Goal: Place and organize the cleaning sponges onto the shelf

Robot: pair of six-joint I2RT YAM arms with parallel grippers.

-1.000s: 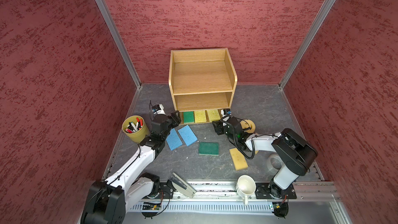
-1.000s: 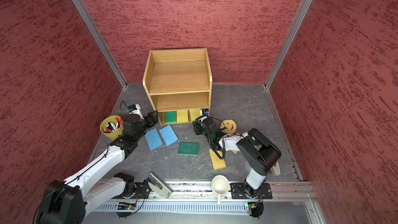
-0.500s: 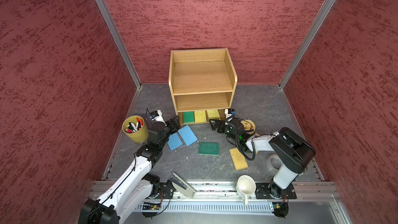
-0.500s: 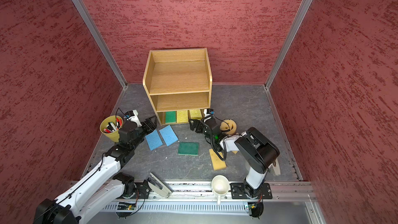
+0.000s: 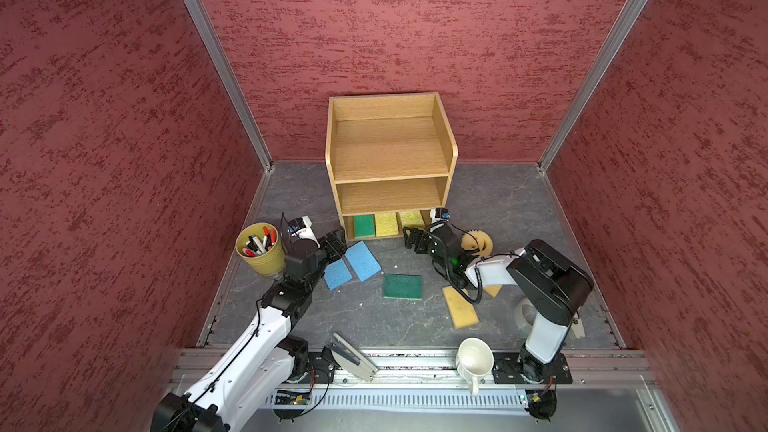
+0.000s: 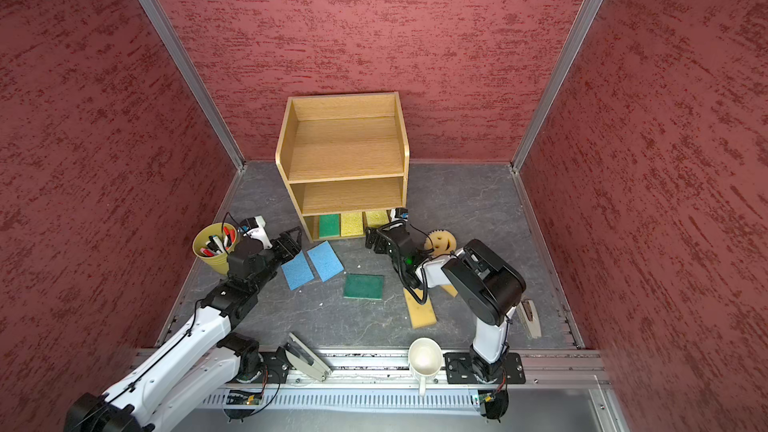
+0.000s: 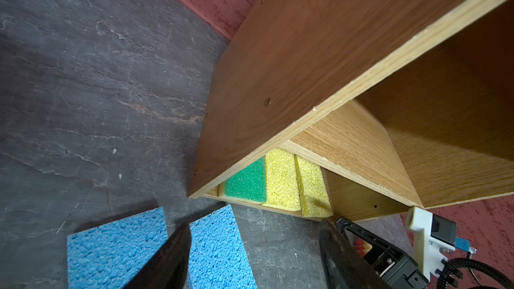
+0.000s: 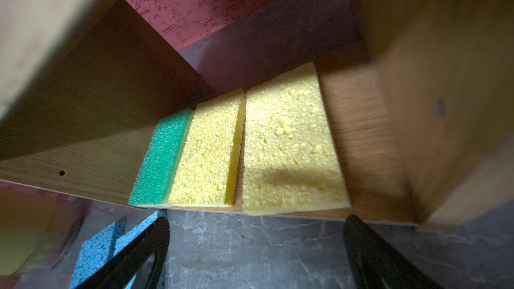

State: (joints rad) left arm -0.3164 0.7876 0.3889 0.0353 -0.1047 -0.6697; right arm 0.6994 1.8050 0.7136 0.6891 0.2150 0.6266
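Left end effector and right end effector gape empty; pinch shallowly and you'll skid a blue sponge away.

You are looking at a shelf showing light oak grain, a green sponge and two bright yellow sponges. Two blue sponges, a dark green sponge, a tan sponge and a yellow smiley sponge are standing out against the dark grey veined table and the mottled red walls.
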